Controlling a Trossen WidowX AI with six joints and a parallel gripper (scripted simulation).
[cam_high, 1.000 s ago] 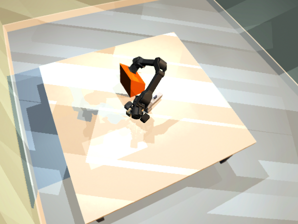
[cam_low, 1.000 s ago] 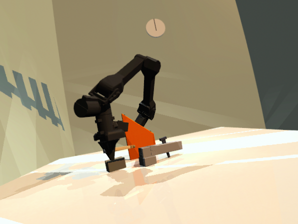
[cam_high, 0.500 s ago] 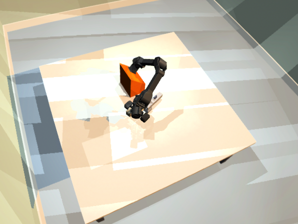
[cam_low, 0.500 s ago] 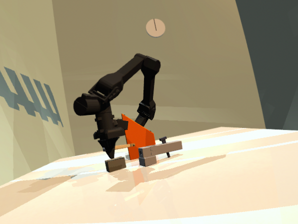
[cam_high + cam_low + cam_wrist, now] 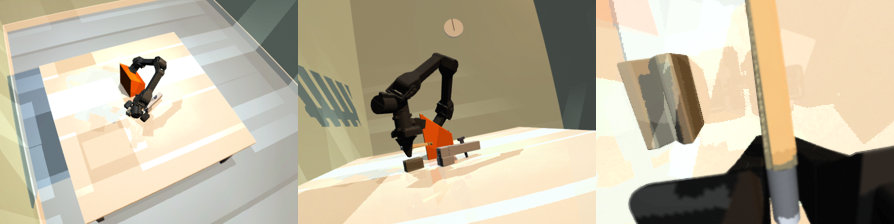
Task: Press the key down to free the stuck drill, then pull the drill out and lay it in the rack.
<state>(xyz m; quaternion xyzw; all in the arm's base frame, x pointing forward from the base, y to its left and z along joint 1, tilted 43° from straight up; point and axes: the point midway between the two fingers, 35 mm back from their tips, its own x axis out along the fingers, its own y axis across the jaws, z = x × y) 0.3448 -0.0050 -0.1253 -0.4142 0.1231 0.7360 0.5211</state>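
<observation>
Drill in the hand, above the rack.
Hand (image 5: 408, 155) (image 5: 770, 140) pointing down, closed on the drill (image 5: 422, 145) (image 5: 777, 95), an orange-yellow rod with a grey end; drill clear of the desk (image 5: 190, 140) (image 5: 498, 180). Rack (image 5: 414, 164) (image 5: 663, 100), a small brown grooved block, on the desk, just below the fingertips in the exterior view, beside the drill in the wrist view. Near it, a long grey-brown holder (image 5: 155, 101) (image 5: 463, 148); dark key (image 5: 155, 96) (image 5: 461, 140) standing up from its bar, part showing beneath. Orange wedge (image 5: 135, 83) (image 5: 436, 142) behind, arm rising from it. Round clock (image 5: 453, 27) on the wall, one dark line on its face. No writing legible anywhere.
</observation>
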